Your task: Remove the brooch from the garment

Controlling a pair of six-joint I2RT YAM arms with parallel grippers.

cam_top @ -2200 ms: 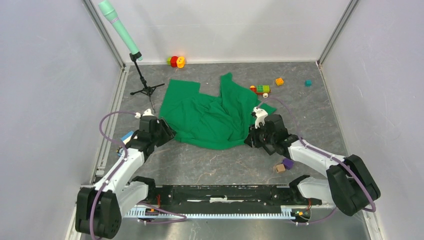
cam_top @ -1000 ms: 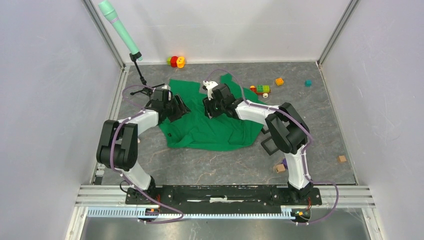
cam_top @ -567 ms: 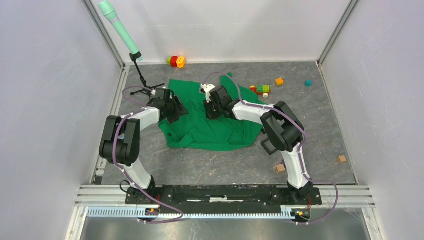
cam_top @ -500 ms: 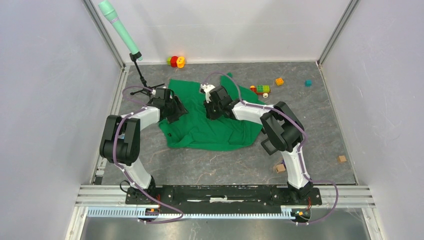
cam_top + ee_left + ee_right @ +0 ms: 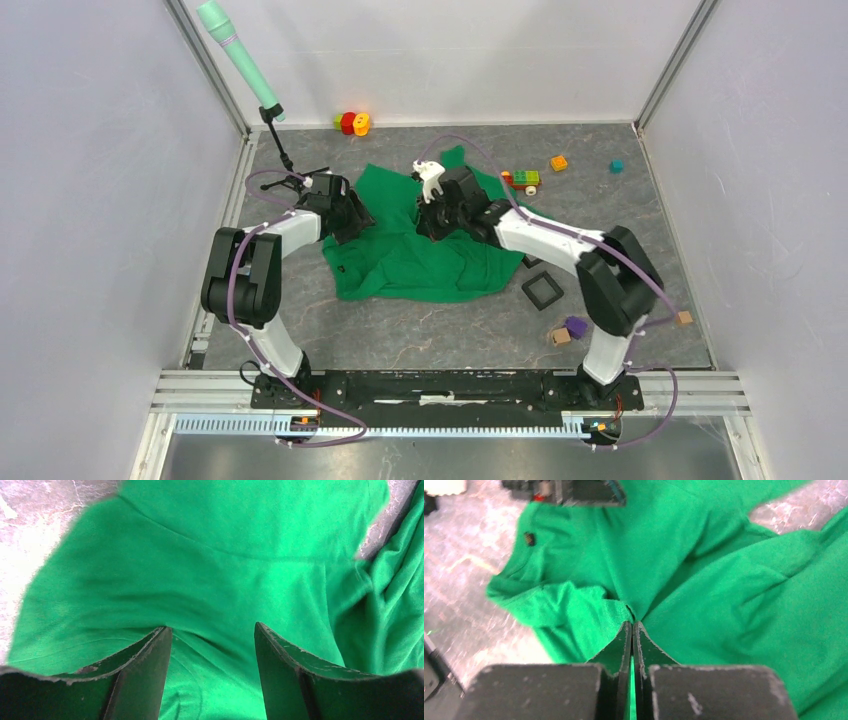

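Garment (image 5: pixel 420 258), one piece, lies beneath two claws. Left claw (image 5: pixel 212 634) is spread over it; right claw (image 5: pixel 632 626) pinches a fold.

There was one green garment (image 5: pixel 420 260) on the one counter (image 5: pixel 420 320). Two tools were counted: the left tool (image 5: pixel 212 632) and the right tool (image 5: pixel 632 625). Tan cubes came to two, a first tan cube (image 5: pixel 559 337) and a second tan cube (image 5: pixel 684 318). Black square frames came to two as well. Singles made up the others: one purple block (image 5: pixel 576 325), one orange brick (image 5: pixel 559 162), one teal cube (image 5: pixel 616 166), one multicoloured brick toy (image 5: pixel 522 180), one red-and-yellow toy (image 5: pixel 352 123), one tripod (image 5: pixel 290 178) and one mint-green tube (image 5: pixel 238 55).
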